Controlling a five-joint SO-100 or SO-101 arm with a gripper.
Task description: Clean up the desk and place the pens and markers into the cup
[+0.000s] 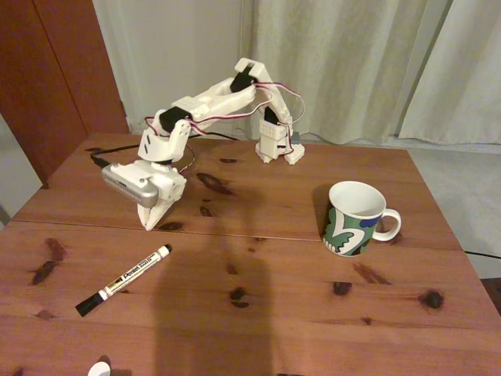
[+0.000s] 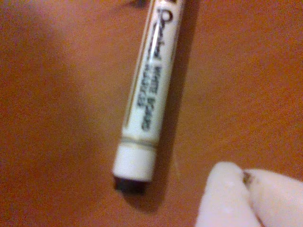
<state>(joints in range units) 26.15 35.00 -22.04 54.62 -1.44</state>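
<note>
Reddish-brown pine desk (image 1: pixel 258 313) carries everything. I see the mug (image 1: pixel 354 218) standing upright, well off to the right in the fixed view. My pincer (image 1: pixel 151 224) has its tips pressed together, empty, just off the marker's (image 1: pixel 124 279) white end. Light, stiff, smooth-barrelled marker, I judge; I'd grip mid-barrel.

My arm (image 1: pixel 211 102) reaches out low from base, elbow raised, wrist pitched down. Gripper (image 1: pixel 150 225) points at tabletop, tips a little above it. In wrist view fingertips (image 2: pixel 225 196) pressed together, nothing between, jaws closed.
</note>
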